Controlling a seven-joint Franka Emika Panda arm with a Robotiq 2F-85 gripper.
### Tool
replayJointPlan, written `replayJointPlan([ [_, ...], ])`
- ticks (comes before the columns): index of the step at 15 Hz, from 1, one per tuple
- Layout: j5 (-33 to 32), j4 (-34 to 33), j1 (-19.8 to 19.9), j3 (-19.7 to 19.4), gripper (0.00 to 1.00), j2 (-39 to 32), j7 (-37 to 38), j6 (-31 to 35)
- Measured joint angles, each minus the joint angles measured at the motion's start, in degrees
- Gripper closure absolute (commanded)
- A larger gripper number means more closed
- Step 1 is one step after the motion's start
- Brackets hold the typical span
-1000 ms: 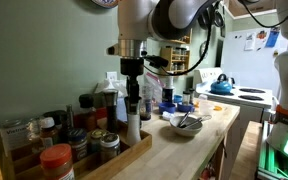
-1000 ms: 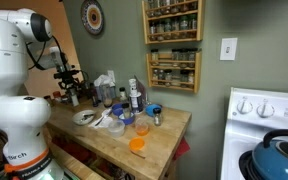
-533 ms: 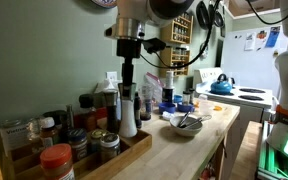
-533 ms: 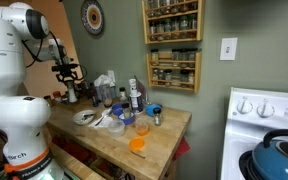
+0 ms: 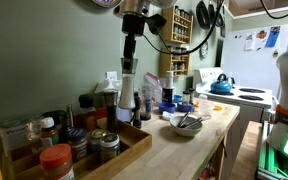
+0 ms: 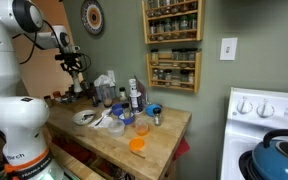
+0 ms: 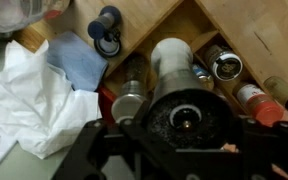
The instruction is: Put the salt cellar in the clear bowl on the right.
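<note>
My gripper is shut on the salt cellar, a slim white shaker with a dark top. It hangs in the air above the wooden tray of spice jars. It also shows in an exterior view, below the gripper. In the wrist view the shaker's dark top fills the space between the jaws and its pale body points down at the jars. The clear bowl, with utensils in it, stands further along the counter.
Bottles and a dark grinder stand around the tray. A red-lidded jar is in front. A white bag and a blue cloth lie on the counter. An orange cup is near the edge. A stove with a blue kettle stands beyond.
My gripper has risen straight up with the salt cellar, from standing among the tray's jars to hanging well above them.
</note>
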State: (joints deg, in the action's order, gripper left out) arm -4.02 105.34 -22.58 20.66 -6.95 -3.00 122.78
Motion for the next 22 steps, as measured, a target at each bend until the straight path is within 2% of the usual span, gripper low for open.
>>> replayJointPlan([
  [1, 0.6, 0.6, 0.6, -0.2, 0.38, 0.4, -0.3, 0.0],
  [2, 0.8, 1.0, 1.0, -0.3, 0.63, 0.6, -0.4, 0.0],
  [7, 2.4, 1.4, 1.7, -0.6, 0.63, 0.9, -0.3, -1.5],
  [10, 3.7, 2.5, 3.2, -1.8, 0.63, 4.0, 0.4, -6.8],
  [14, 2.9, 7.0, 5.7, -4.4, 0.63, 11.3, 5.0, -13.6],
  [17, 2.2, 14.0, 7.7, -6.0, 0.63, 17.6, 10.1, -13.2],
  [22, 3.5, 31.2, 11.4, -9.2, 0.63, 27.6, 17.3, -5.2],
])
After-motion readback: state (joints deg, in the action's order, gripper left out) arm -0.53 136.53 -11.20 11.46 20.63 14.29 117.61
